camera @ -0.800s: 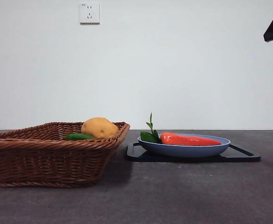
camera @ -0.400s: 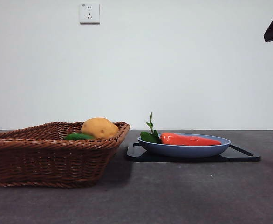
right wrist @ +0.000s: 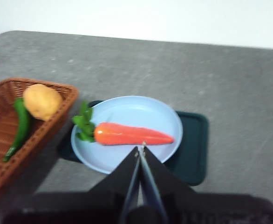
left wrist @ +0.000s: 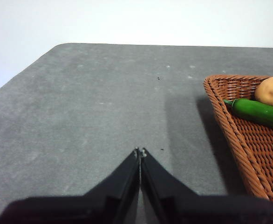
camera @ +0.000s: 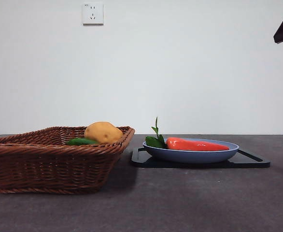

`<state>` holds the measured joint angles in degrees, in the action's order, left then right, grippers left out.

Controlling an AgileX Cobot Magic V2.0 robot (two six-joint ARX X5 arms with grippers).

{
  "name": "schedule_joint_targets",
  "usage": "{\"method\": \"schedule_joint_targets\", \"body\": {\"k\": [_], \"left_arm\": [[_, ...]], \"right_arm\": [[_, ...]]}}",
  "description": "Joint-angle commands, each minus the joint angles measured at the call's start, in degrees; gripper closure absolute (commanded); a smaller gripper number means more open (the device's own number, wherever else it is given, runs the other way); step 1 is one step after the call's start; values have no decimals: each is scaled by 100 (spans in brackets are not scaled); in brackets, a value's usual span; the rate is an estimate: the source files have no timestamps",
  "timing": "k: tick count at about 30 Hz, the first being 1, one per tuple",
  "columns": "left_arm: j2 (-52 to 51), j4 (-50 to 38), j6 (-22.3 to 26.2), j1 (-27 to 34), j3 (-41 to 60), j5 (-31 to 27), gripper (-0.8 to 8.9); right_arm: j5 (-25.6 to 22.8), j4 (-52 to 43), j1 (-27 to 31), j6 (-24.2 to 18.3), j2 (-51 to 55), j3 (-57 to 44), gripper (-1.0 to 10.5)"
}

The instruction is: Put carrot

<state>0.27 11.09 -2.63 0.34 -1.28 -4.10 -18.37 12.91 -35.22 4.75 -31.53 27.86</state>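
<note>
Both grippers have their jaws pressed together and hold nothing; the right gripper (right wrist: 140, 148) hangs well short of the carrot (right wrist: 133, 134), the left gripper (left wrist: 140, 151) waits over bare table beside the basket (left wrist: 229, 126). Glossy, stiff and probably light, the carrot looks slippery; mid-body seems the surest place to grip. It lies flat on the blue plate (right wrist: 162, 116), which sits on a dark tray (right wrist: 194, 154). A potato (right wrist: 42, 101) and a green vegetable (right wrist: 19, 123), blurred here, lie in the basket.
</note>
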Motion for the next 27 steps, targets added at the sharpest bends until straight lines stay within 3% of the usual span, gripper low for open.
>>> {"method": "schedule_joint_targets", "body": {"k": [1,4,10,15,27], "left_arm": [[-20,-33,-26,15,61,-9,805],[-20,-33,-26,15,61,-9,805],[-20,-33,-26,15,61,-9,805],[-20,-33,-26,15,61,-9,805],[-20,-33,-26,15,61,-9,805]], "right_arm": [[-153,26,98,-474,361,37,943],[-42,151,531,-557,789,26,943],[1300,125,1996,-520,1626,-393,943],[1731,-114,2885,-409,2118,-1143,943],[1740,-398,3115,-313,2907,-2505,943]]}}
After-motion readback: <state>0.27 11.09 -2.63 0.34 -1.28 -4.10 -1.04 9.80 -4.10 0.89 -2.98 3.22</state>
